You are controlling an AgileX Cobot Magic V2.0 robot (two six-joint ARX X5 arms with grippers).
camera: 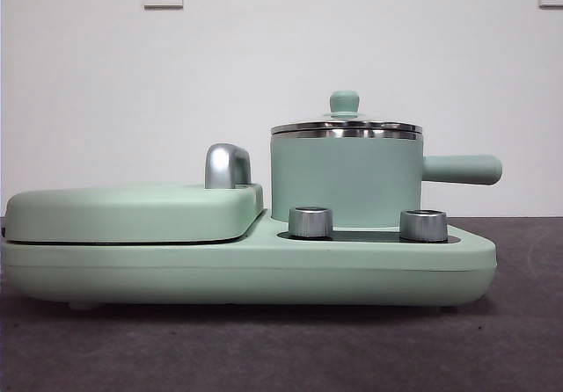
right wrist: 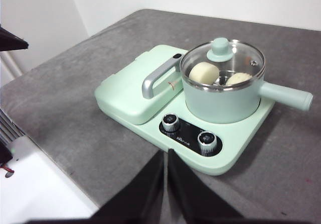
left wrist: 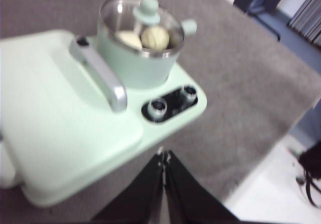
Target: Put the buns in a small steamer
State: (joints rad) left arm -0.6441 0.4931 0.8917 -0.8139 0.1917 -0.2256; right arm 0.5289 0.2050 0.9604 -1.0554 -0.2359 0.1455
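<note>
Both buns [right wrist: 203, 73] sit inside the lidded small steamer [right wrist: 220, 101].

Two black, tapered pincers [left wrist: 164, 156] [right wrist: 166, 153]

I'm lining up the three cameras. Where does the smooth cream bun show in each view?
Front view: not visible; the steamer wall hides it.
Left wrist view: smooth cream bun inside the steamer, under the glass lid.
Right wrist view: same bun under the lid.
Shared landmark: the lid's green knob.
</note>
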